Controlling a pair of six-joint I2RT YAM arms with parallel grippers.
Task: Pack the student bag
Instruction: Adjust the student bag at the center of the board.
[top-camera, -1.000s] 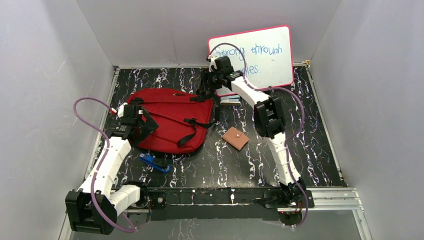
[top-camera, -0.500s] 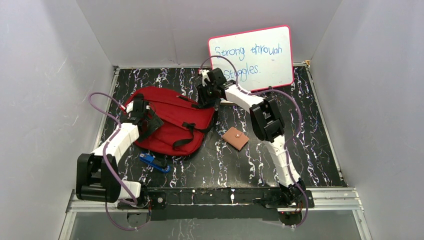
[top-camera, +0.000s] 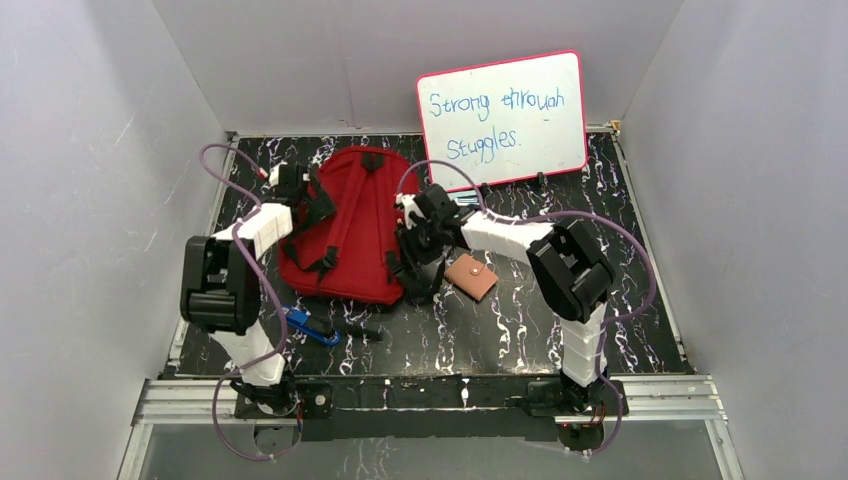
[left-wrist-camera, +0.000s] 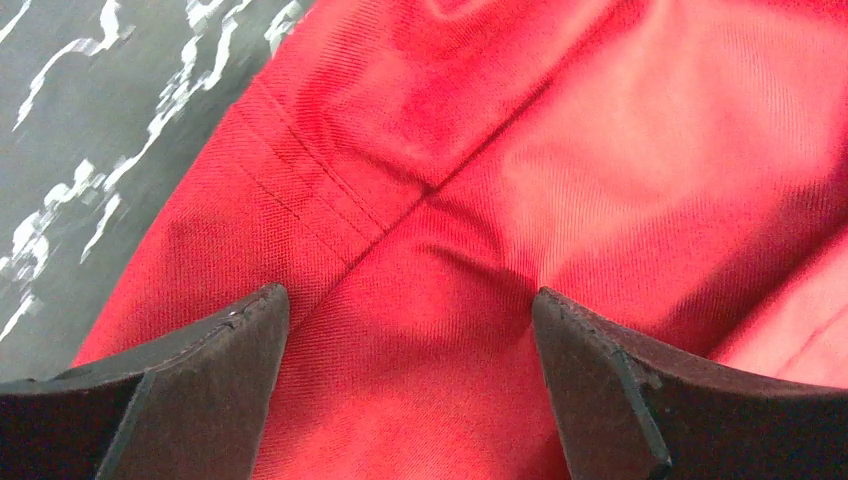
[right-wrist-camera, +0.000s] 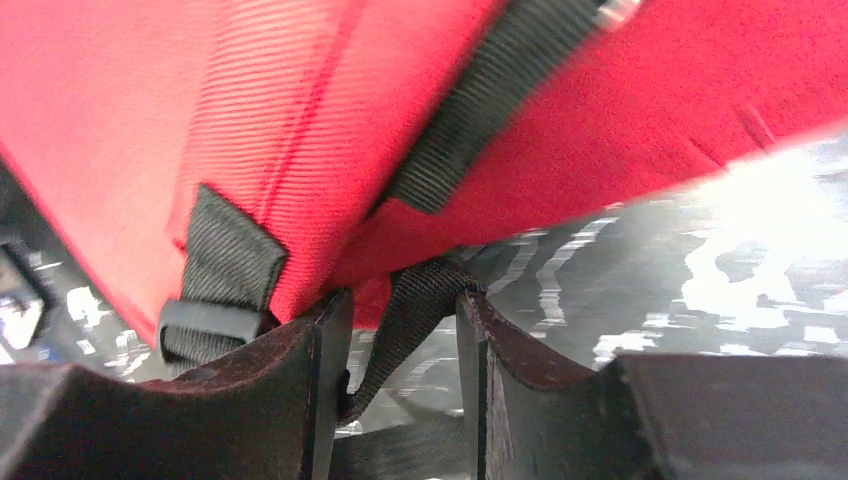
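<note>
- Right gripper (top-camera: 412, 250) sits at the right edge of the student bag (top-camera: 355, 235), near its lower corner. Its jaws are drawn close and pinch a black strap (right-wrist-camera: 385, 350) that hangs off the bag's edge.
- Right wrist view: the strap runs down between the two fingers (right-wrist-camera: 280, 390), with red fabric and a second strap with a buckle just above.
- Left gripper (top-camera: 298, 185) is over the bag's upper left corner, jaws spread wide. Only red fabric (left-wrist-camera: 500, 150) and a seam show between the fingers (left-wrist-camera: 200, 380); I can't tell whether they touch it.
- Bag lies flat on the black marbled table (top-camera: 620, 300), left of centre, top handle toward the back wall and black shoulder straps facing up.
- Tan wallet (top-camera: 470, 276) lies on the table just right of the right gripper, apart from the bag.
- Small blue item (top-camera: 308, 326) lies in front of the bag, near the left arm.
- Whiteboard (top-camera: 503, 118) with a pink frame leans against the back wall and reads "Strong through struggles."
</note>
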